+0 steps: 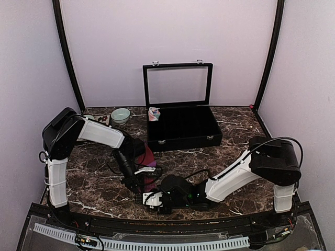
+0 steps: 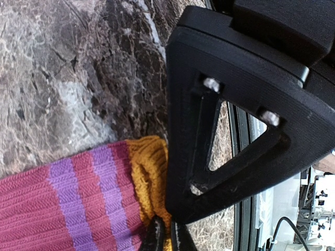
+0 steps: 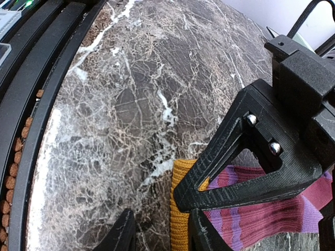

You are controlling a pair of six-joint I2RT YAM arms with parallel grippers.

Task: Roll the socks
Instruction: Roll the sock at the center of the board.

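1. Chiefly, the orange cuff (image 3: 183,209) of the maroon sock (image 2: 68,204) is what the next move turns on. It lies between the tips of the right gripper (image 3: 165,236), close against one finger, with bare marble table (image 3: 131,104) showing between it and the other.
2. The right fingers stand apart and are not clamped on anything. I judge a pinch on the cuff edge to be the step in hand.
3. The left gripper (image 2: 166,238) is clenched on the same cuff, with fabric bunched into its tips.
4. From both pairs of tips, the sock's long axis runs away from the near table edge toward the black case (image 1: 183,142). Rolling would go from cuff to toe.
5. Both arms meet at the cuff, so neither is clearly nearer.
6. The wrist views show the purple stripes and the contact at the cuff, which the arms mostly hide in the overhead view. Only the overhead view shows the salmon-pink sock (image 1: 154,113), well apart, in the back left corner of the case.
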